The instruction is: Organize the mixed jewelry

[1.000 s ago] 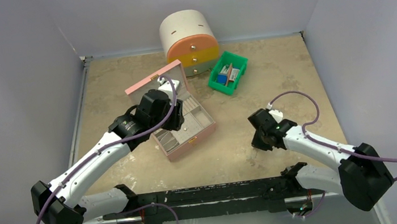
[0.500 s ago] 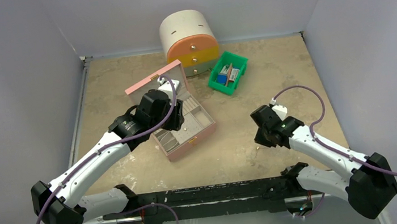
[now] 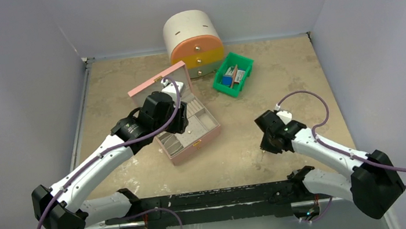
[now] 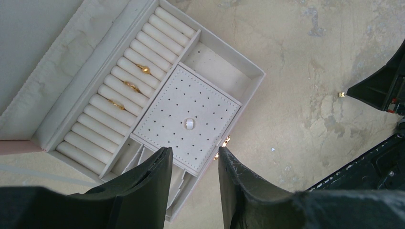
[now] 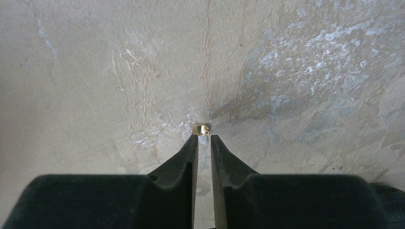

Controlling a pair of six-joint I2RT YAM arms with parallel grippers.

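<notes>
Down toward the near edge, right of the middle, the right claw (image 5: 202, 137) is lowered to the surface (image 5: 95, 71), its fingers drawn narrow with only a slit between them. A tiny gold stud (image 5: 201, 129) sits right at the fingertips, touching them. Whether it is actually pinched or just lying against them, I cannot tell. A little left of the middle of the surface stands the pink jewellery box (image 3: 185, 154), lid up. The left claw (image 4: 193, 152) hangs above the box's front edge, fingers a moderate way apart and holding nothing. Inside the box, three gold rings (image 4: 132, 86) are tucked into the padded rolls along one side, one after another with gaps between. Next to the rolls lies a perforated white pad (image 4: 205, 102).
</notes>
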